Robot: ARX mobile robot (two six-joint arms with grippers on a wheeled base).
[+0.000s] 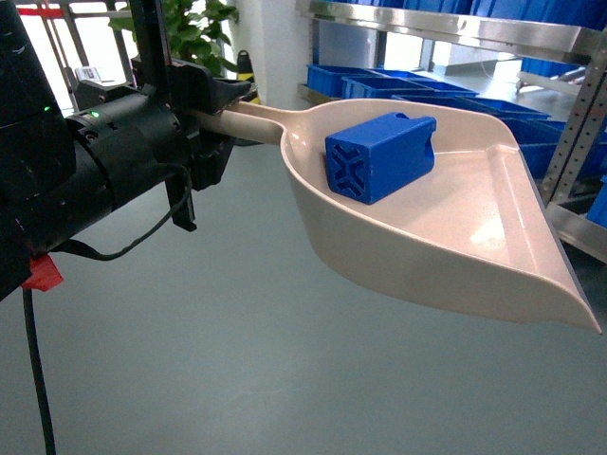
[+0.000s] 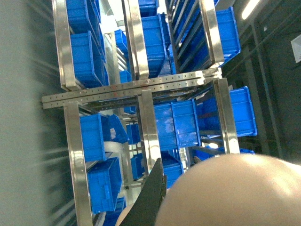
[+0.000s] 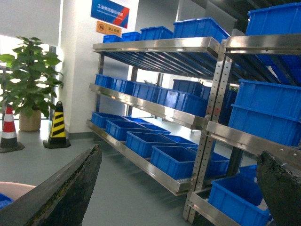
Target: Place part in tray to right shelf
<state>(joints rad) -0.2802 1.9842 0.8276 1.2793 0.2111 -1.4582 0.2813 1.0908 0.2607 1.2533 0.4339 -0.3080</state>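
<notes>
The beige tray (image 1: 455, 227) hangs in the air across the head view, its long handle clamped in my left gripper (image 1: 223, 123), which is shut on it. The blue part (image 1: 379, 156) lies inside the tray near the handle end, its X-ribbed face toward the camera. The steel right shelf (image 1: 455, 28) stands behind the tray at the upper right. In the left wrist view one dark finger (image 2: 151, 197) rests against the tray's pale underside (image 2: 235, 193). My right gripper (image 3: 178, 197) is open and holds nothing, facing the shelf (image 3: 155, 108); it does not show in the head view.
Blue crates (image 1: 379, 85) fill the rack levels (image 3: 174, 160). A potted plant (image 3: 30, 80) and striped cones (image 3: 57, 127) stand by the far wall. Grey floor (image 1: 237, 360) lies below the tray. A black cable (image 1: 38, 379) hangs from the left arm.
</notes>
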